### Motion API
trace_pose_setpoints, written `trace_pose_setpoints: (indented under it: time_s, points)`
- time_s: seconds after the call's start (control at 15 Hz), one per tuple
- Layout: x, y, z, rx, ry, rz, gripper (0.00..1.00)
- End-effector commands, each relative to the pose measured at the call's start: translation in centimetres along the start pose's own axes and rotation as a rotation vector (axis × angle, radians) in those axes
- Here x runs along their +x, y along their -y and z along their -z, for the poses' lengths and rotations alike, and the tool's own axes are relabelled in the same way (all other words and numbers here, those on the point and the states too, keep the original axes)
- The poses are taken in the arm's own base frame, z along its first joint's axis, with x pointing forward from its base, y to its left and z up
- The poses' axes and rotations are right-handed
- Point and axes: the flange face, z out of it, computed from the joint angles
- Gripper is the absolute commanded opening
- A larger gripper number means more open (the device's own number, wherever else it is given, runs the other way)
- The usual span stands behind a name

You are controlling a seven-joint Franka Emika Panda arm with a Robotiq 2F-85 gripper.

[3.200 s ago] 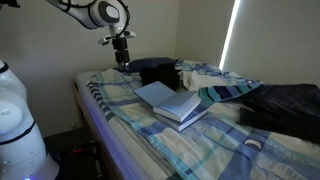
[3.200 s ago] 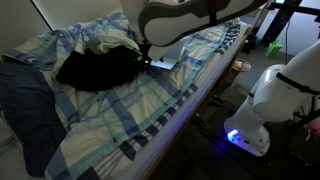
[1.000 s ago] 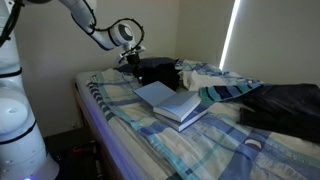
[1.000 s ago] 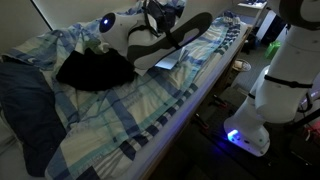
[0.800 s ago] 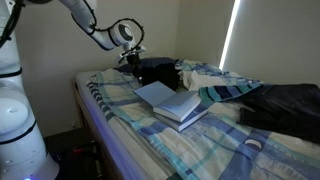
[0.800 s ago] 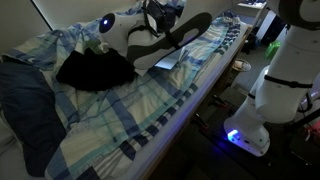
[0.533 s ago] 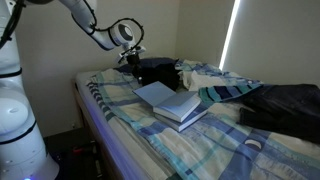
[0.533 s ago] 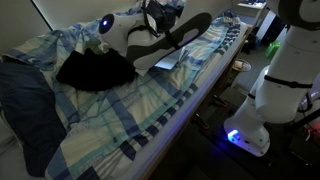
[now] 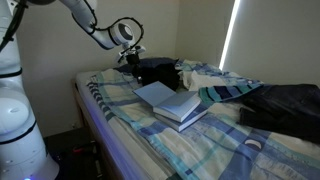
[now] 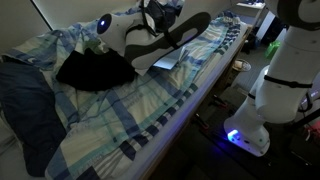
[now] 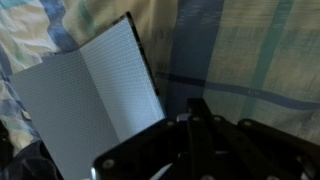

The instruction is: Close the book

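Note:
The book [image 9: 172, 103] lies open on the plaid bed, pale pages up, with a dark cover edge. In the wrist view its two whitish pages [image 11: 85, 100] fill the left half. My gripper [image 9: 130, 58] hangs above the bed's far corner, beyond the book and apart from it. In the wrist view the gripper [image 11: 198, 108] is shut with nothing held, its dark fingers pressed together just right of the book's edge. In an exterior view my arm covers most of the book [image 10: 168, 62].
A black bag [image 9: 158, 70] sits right behind the book, close to my gripper. Dark cloth [image 9: 285, 105] lies farther along the bed, with a crumpled pillow [image 9: 225, 85] between them. The bed's edge [image 9: 95, 115] drops off beside the book.
Over the last second nothing has visibly moved. Compared with about three seconds ago, my arm has bent down and swung nearer to the bag and book.

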Motion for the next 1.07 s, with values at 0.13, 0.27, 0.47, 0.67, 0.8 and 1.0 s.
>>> trace_pose_setpoints:
  time_s: [0.13,0.27,0.47,0.67,0.8,1.0]
  points:
    - [0.1,0.1,0.1,0.008,-0.006,0.000,0.01]
    - [0.1,0.1,0.1,0.008,-0.006,0.000,0.01]
    - [0.1,0.1,0.1,0.008,-0.006,0.000,0.01]
    - [0.2,0.2,0.1,0.002,0.001,-0.001,0.01]
    - [0.6,0.3,-0.1,-0.003,0.004,0.004,0.00]
    - [1.4,0.8,-1.0,-0.010,0.010,0.013,0.00]
